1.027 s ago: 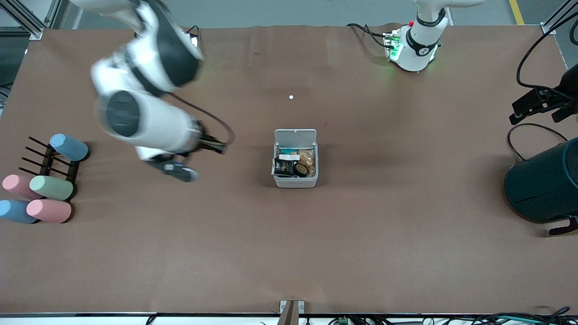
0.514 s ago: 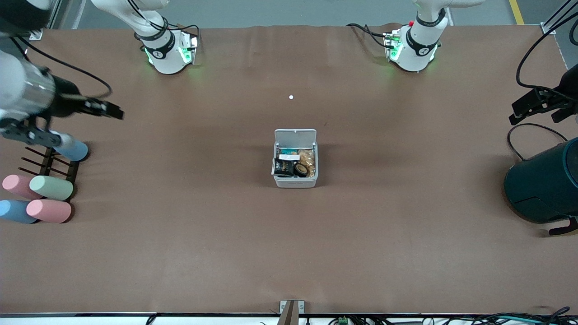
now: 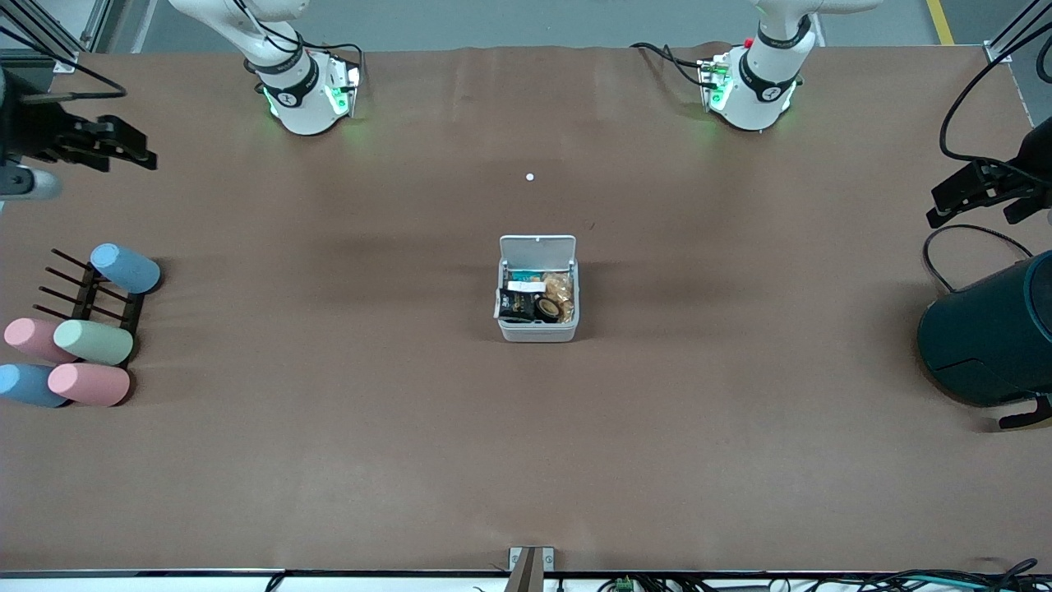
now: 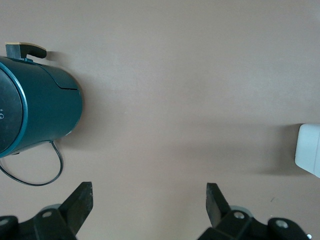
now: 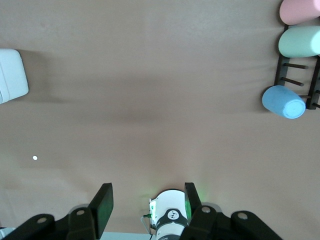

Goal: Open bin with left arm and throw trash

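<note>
We see the bin (image 3: 538,289) open mid-table with trash (image 3: 532,302) inside, our left gripper (image 4: 149,202) and right gripper (image 5: 146,205) both spread wide, empty, raised at the table's ends.

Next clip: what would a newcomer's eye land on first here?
The small white bin in the middle of the table, lid up, with a black snack wrapper and a dark tape-roll ring inside. Next, the pastel cylinders around a dark rack at the right arm's end, and the big dark teal container at the left arm's end. The right gripper and left gripper hang open and empty at those ends.
</note>
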